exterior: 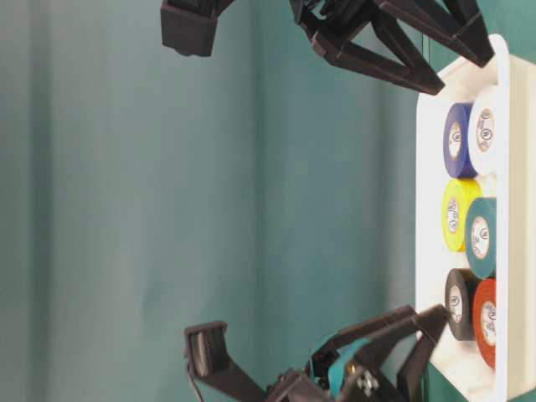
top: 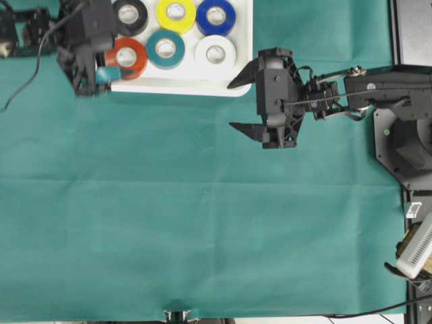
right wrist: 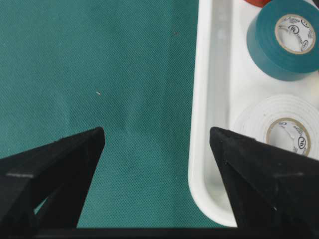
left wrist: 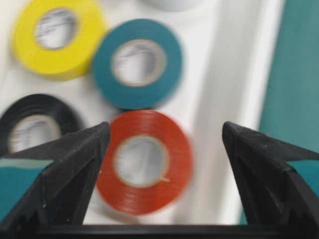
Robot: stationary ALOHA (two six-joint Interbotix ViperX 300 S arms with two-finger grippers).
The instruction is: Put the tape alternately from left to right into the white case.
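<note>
All six small rolls of electrical tape already lie flat in the shallow white plastic case (top: 237, 79). The red-orange roll (left wrist: 144, 162) sits directly ahead between the left claw's (left wrist: 164, 164) wide-spread empty fingers; the right claw (top: 237, 103), likewise agape, hovers just beside the case's corner.

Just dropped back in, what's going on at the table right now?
All six tape rolls sit in the white case: black, yellow and blue in one row, red-orange, teal and white in the other. The left tool hangs open over the red-orange roll, holding nothing. The right tool is open over the cloth beside the case.
</note>
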